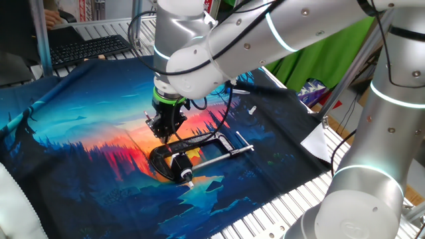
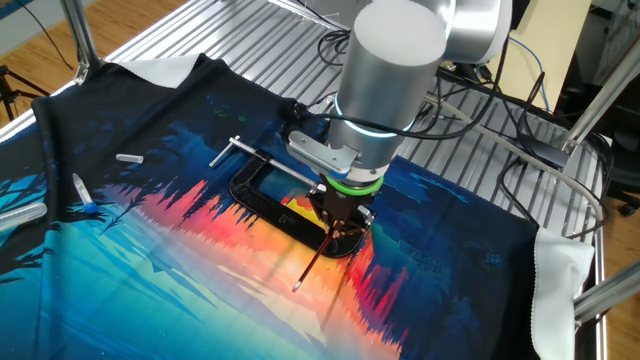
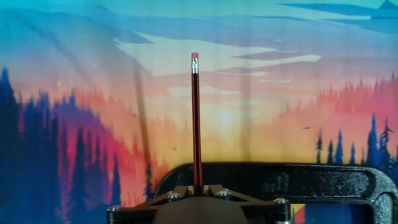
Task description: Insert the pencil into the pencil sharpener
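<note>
My gripper (image 2: pixel 338 232) is shut on the pencil (image 2: pixel 315 262), a thin dark stick. It slants from the jaws down to a tip close to the cloth. In the hand view the pencil (image 3: pixel 196 118) runs straight out from between the jaws of the gripper (image 3: pixel 198 188), its pink eraser end farthest away. The gripper (image 1: pixel 165 135) hovers over the near end of the black C-clamp (image 2: pixel 262 192). A small yellow-orange patch of the cloth's print shows inside the clamp's frame. It also shows in one fixed view (image 1: pixel 193 155). I cannot make out the pencil there.
The clamp's silver screw rod (image 1: pixel 226 154) and its T-handle (image 2: pixel 236 150) stick out of the frame. The clamp's black bar (image 3: pixel 280 180) crosses the hand view just beyond the jaws. A small white piece (image 2: pixel 130 158) and a pen (image 2: pixel 84 196) lie on the sunset-print cloth (image 2: pixel 150 260).
</note>
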Controlling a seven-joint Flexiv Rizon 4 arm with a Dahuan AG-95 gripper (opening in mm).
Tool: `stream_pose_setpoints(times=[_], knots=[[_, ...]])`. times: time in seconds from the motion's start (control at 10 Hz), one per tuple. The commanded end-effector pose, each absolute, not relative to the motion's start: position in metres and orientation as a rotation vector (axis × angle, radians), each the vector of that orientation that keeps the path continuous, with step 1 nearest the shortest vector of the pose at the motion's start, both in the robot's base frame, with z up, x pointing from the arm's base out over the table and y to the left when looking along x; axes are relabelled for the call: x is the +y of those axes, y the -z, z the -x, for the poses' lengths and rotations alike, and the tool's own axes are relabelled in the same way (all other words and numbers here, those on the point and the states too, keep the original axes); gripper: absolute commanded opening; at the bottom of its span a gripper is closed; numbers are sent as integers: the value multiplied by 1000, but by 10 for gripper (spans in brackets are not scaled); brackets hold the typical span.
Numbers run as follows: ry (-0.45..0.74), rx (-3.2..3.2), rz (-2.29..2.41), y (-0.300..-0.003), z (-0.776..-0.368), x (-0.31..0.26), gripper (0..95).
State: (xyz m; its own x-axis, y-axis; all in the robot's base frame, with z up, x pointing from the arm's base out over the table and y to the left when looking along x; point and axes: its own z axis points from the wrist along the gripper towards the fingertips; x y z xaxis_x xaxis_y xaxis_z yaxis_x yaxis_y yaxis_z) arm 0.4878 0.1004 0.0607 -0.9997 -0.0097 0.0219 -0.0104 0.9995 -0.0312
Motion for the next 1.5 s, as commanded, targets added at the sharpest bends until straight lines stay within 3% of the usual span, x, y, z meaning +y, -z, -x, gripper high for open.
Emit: stream_pose_setpoints(times=[0.1,1.5], knots=[[-50,-3094,43,-60,-487,95,0],[-24,-3104,127,-56,-470,91,0]])
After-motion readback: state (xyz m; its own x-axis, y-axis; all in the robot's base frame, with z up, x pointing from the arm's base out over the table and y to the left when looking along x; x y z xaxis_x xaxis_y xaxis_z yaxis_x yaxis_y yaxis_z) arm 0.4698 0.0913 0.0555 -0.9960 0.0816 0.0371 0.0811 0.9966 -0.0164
